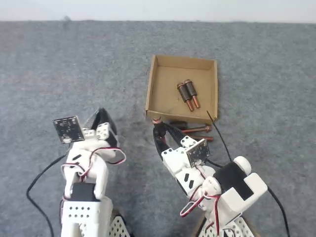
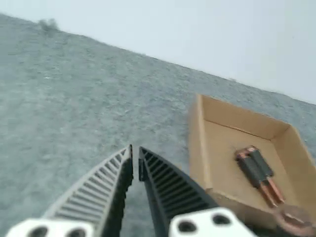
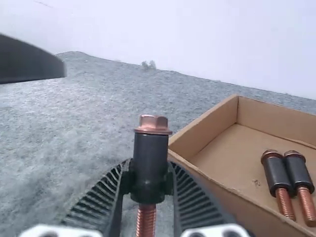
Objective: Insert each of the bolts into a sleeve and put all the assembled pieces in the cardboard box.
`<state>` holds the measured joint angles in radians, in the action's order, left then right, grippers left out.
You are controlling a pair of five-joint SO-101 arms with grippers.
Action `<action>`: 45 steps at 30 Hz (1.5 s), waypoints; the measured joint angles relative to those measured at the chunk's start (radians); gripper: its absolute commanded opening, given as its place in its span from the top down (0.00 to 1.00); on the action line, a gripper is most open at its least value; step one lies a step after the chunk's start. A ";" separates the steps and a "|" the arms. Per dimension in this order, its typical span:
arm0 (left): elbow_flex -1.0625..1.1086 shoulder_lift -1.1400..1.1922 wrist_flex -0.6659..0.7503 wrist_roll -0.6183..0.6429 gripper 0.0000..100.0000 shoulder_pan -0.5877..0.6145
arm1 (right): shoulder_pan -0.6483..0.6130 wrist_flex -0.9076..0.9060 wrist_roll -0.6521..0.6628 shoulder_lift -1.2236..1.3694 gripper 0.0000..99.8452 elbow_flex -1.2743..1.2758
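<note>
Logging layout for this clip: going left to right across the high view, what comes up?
left gripper → right gripper holding a sleeved bolt → two assembled pieces inside the cardboard box

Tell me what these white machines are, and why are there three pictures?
They are two small robot arms with pincers called grippers. One picture looks down from above; the other two come from little cameras on each arm's wrist. On the grey carpet sits a cardboard box with two finished pieces inside, and loose bolts lie beside it. The right gripper holds a copper bolt pushed through a black sleeve. The left gripper is closed and holds nothing.
</note>
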<state>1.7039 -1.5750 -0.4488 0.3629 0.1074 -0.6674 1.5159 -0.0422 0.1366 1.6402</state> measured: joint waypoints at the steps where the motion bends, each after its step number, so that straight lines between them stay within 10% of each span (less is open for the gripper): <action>1: 0.000 0.000 -0.025 -0.018 0.99 0.031 | 0.000 0.000 0.000 0.000 0.99 0.000; 12: 0.000 0.000 -0.410 -0.253 0.99 0.086 | 0.072 0.000 0.176 0.000 0.99 0.000; 27: 0.000 0.000 -0.454 -0.359 0.99 0.157 | 0.138 -0.025 0.199 -0.077 0.99 0.015; 45: 0.000 0.000 -0.454 -0.364 0.99 0.178 | 0.216 -1.149 0.199 -0.855 0.99 -0.089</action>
<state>1.7039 -1.5750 -0.9030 -0.0008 0.2854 -0.4511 0.3667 0.1573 -0.7181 1.5512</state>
